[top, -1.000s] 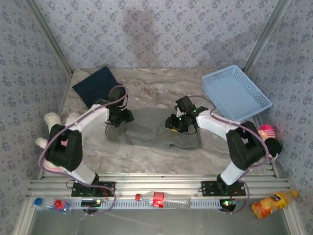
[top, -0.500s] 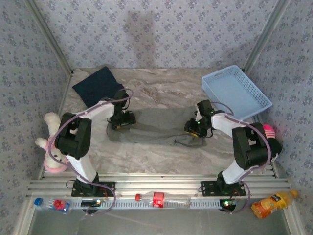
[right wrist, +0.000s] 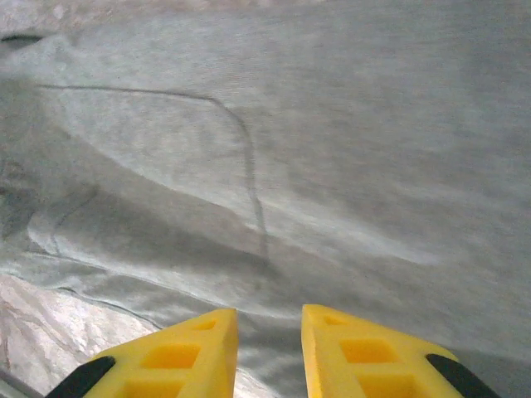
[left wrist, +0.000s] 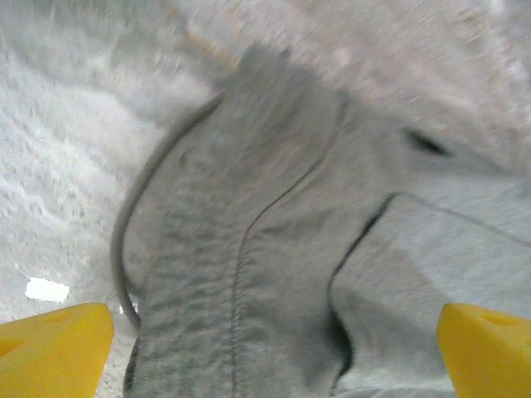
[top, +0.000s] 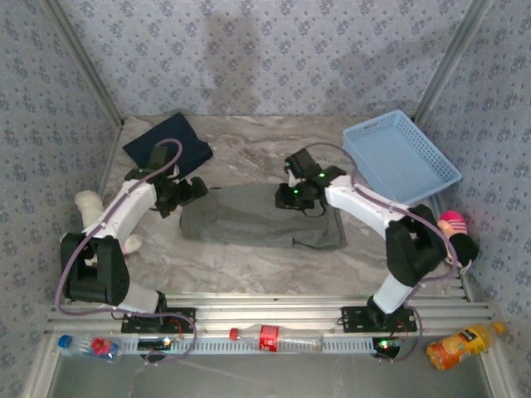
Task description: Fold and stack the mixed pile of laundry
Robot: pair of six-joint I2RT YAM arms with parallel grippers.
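Now that your left gripper (top: 181, 195) has let go and backed off, jaws wide apart, the grey-olive garment (top: 257, 217) lies flat just in front of it. Your right gripper (top: 292, 196) hovers right over the cloth, jaws barely parted, pinching nothing, so I'd say the next fold's up.

Top camera: high, behind the arm bases (top: 158, 319), angled down across the whole table (top: 249, 265). Left wrist camera: right up close over the grey-olive garment (left wrist: 249, 274), blurred. Right wrist camera: just as close, same garment. Overhead catches that garment too, mid-table.
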